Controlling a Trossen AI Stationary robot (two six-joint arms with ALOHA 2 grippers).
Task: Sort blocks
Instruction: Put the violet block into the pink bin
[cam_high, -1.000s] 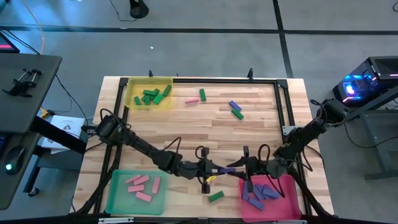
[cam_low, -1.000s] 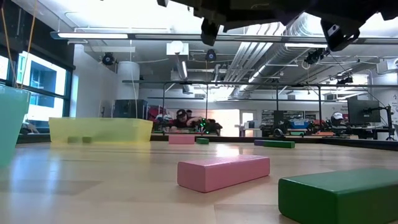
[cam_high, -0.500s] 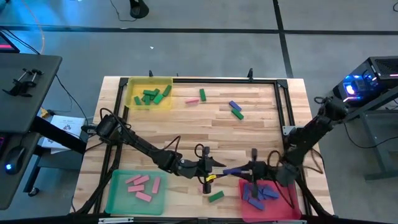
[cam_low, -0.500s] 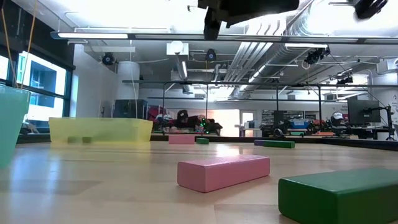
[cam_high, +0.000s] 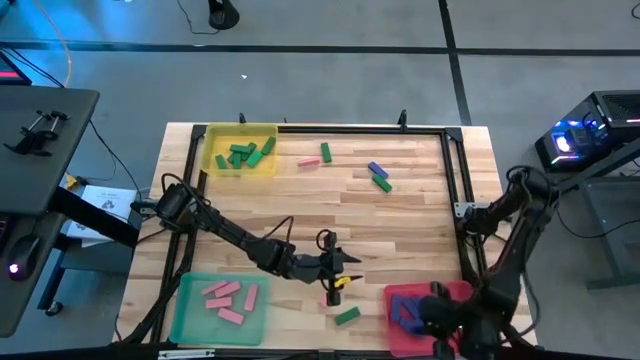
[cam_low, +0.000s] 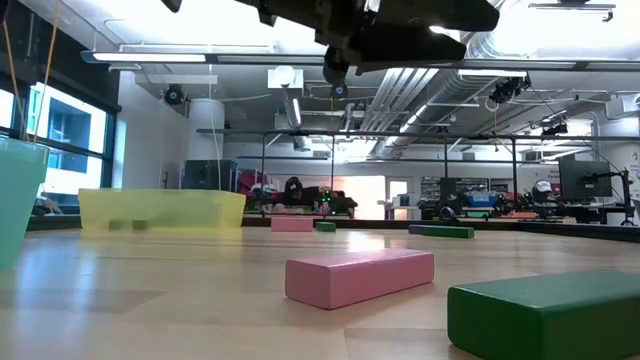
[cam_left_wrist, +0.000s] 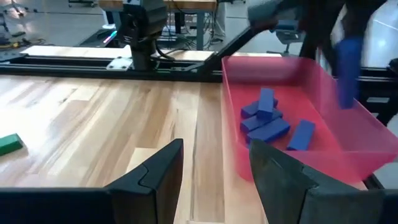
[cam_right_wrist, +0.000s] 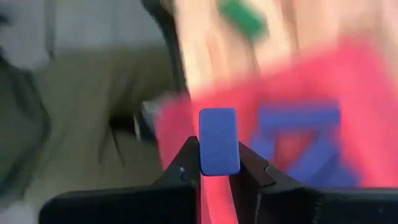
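Observation:
The blocks are small bars. Green ones lie in the yellow tray (cam_high: 240, 150), pink ones in the green tray (cam_high: 220, 300) and blue ones in the red tray (cam_high: 400, 292). Loose blocks lie flat on the table: a pink (cam_high: 308, 161) and a green (cam_high: 326, 152) one far off, a purple (cam_high: 377, 169) and green (cam_high: 382, 184) pair, and a green one (cam_high: 347, 315) near. My left gripper (cam_high: 345, 264) hovers open at mid-table. My right gripper (cam_right_wrist: 219, 174) is shut on a blue block (cam_right_wrist: 219, 140) over the red tray. My right gripper pinches the blue block by its one end (cam_right_wrist: 219, 167) between the two fingers. In the left wrist view the block (cam_left_wrist: 349, 68) hangs upright below fingers that point down. It is lifted clear above the red tray (cam_left_wrist: 292, 146).
A black frame rail (cam_high: 462, 215) runs along the table's right side, close to the right arm. A pink block (cam_low: 360, 276) and a green block (cam_low: 545, 315) lie near the table's near edge, under the left arm. Bare wood shows across the middle of the table.
My right gripper has drawn away from the left gripper at mid-table and swung toward the near right corner, turning as it went. It has carried the blue block with it and now stands over the red tray. The left arm has stayed roughly in place.

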